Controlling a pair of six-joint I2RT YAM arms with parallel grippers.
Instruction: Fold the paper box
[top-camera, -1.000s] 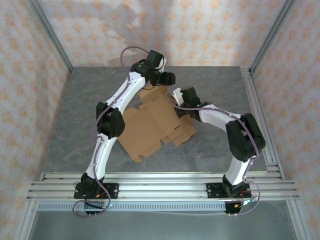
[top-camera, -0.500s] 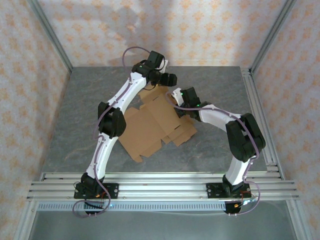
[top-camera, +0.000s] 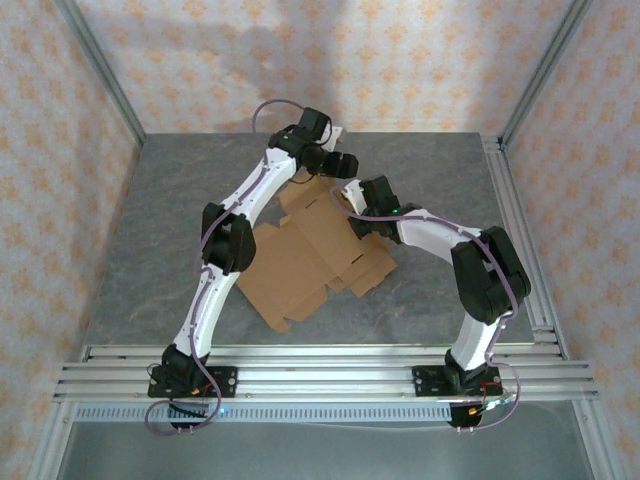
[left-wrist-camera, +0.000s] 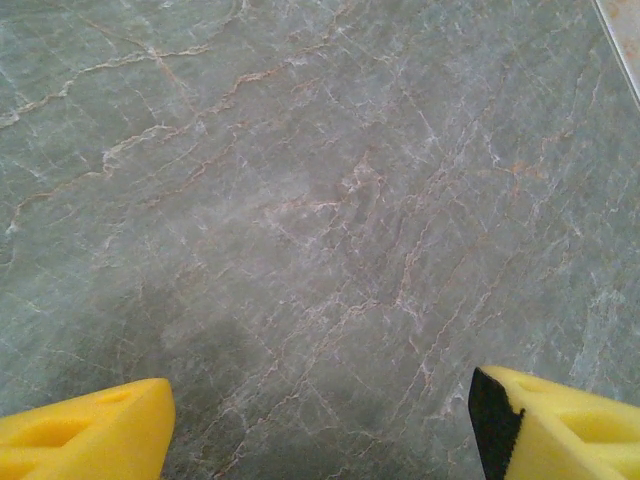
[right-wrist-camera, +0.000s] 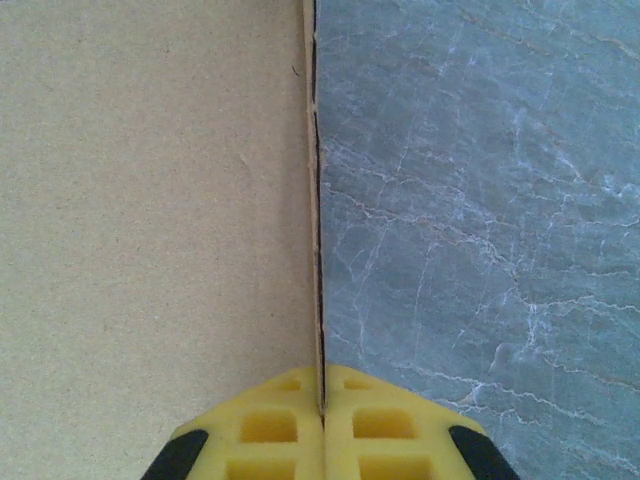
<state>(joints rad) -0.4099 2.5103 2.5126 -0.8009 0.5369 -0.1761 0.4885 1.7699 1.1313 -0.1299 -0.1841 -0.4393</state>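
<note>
paper box (top-camera: 300, 255): lies mid-worktop (top-camera: 150, 230), mostly a flat sheet, no walls standing yet.
right hand (right-wrist-camera: 321, 405): fingers together, pinching one flap's edge.
left hand (left-wrist-camera: 320, 425): fingers apart, over bare worktop, holding nothing.
progress: early, by my judgement; nearly all the folding is left.

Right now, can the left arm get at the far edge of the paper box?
Probably yes: the left pincer hangs open over the table just past the far edge of the paper box, nothing between. The right pincer is shut on its edge.
</note>
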